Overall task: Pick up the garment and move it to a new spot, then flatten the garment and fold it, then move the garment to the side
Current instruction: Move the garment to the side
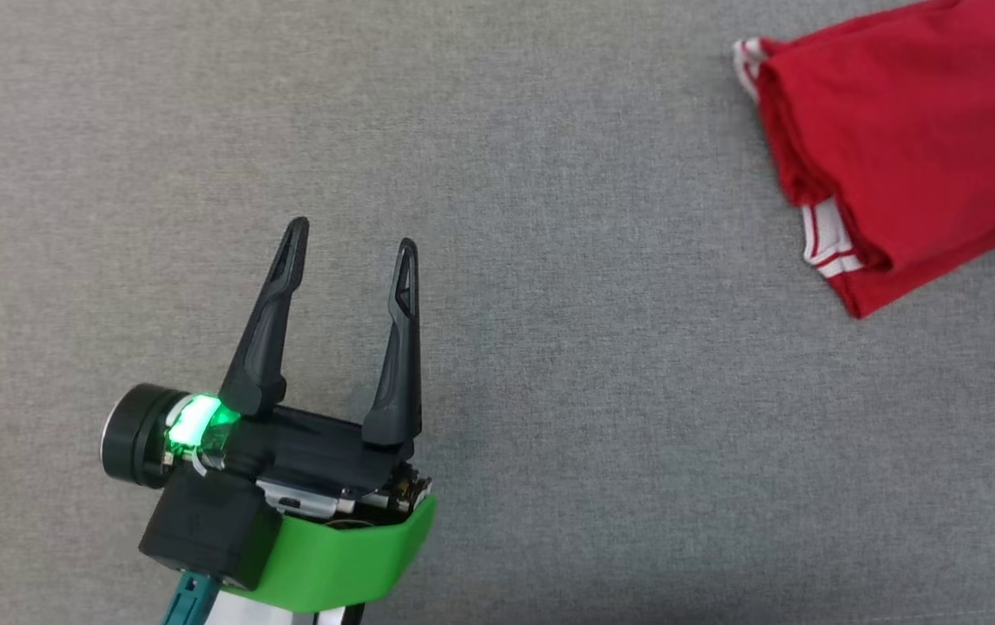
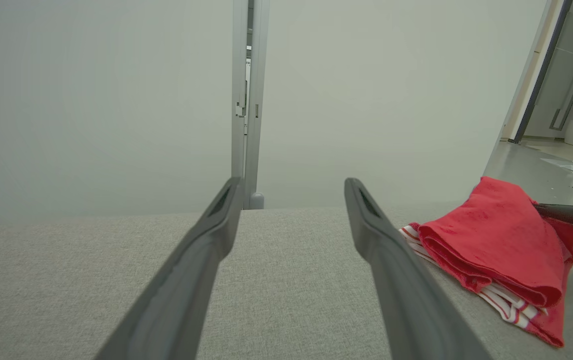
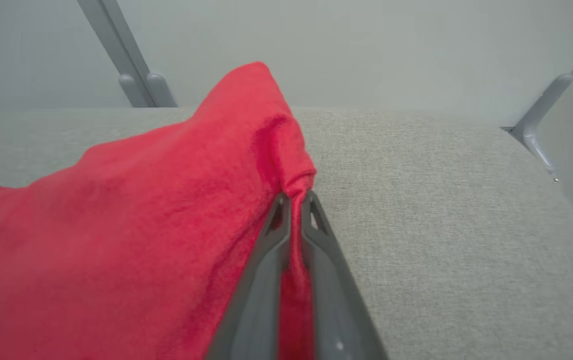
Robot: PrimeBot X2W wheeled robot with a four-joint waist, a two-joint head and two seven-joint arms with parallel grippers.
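Well, your left gripper [image 1: 352, 234] hung spread and empty over the near left of the bench [image 1: 593, 391]. Toward its far right corner, your right gripper [image 3: 296, 197] was clenched on one thin ridge of the folded red garment [image 1: 914, 130]. I judged a pull could have slipped free or dragged the folds apart.

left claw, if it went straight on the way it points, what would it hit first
Nothing close, it seems: the left claw points across the grey fabric surface, with the red garment well off to its right. Past the far edge stands a grey post; how far is unclear.
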